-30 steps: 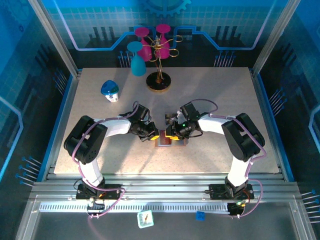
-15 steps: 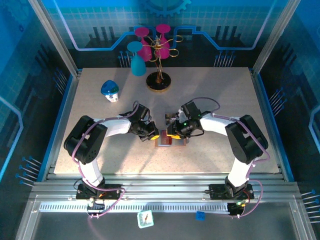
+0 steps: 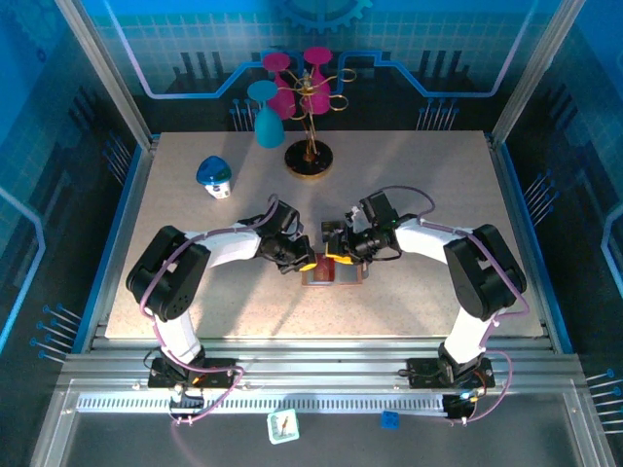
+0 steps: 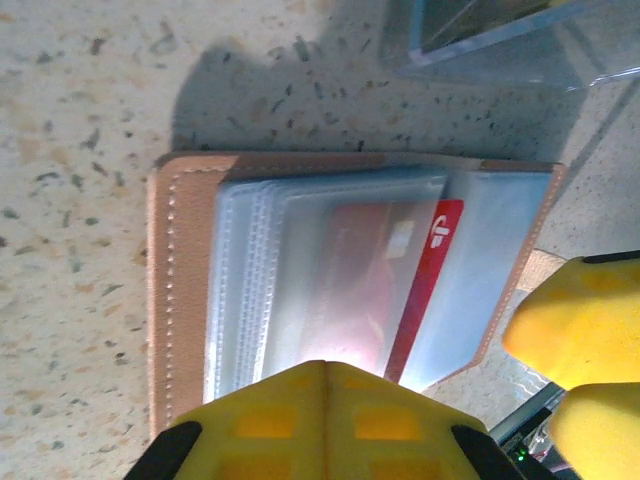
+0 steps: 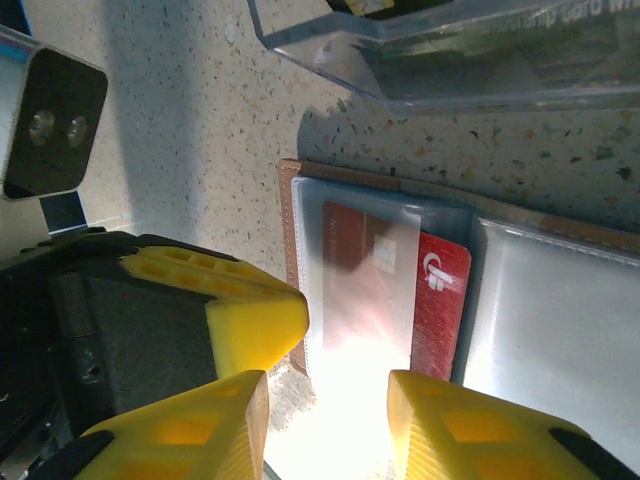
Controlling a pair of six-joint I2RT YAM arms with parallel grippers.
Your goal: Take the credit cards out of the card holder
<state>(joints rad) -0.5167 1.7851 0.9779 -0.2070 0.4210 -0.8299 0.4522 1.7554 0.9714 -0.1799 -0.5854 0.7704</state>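
The card holder [image 3: 333, 275] lies open at the middle of the table [image 3: 419, 195], with both arms reaching in from either side. The left gripper [image 4: 325, 378] has its yellow fingers [image 4: 265, 420] pressed flat together with no gap, the tips over the near edge of the clear sleeves. Whether they pinch a sleeve cannot be told. The right gripper [image 5: 325, 395] hovers at the same edge, its fingers [image 5: 470, 425] partly apart and holding nothing, with bright glare on the sleeve between them. A red credit card [image 5: 440, 300] sits partway out of its sleeve, its white-marked end bare; the other cards cannot be made out. A clear plastic box [image 5: 450, 45] stands just beyond the card holder's far rim.
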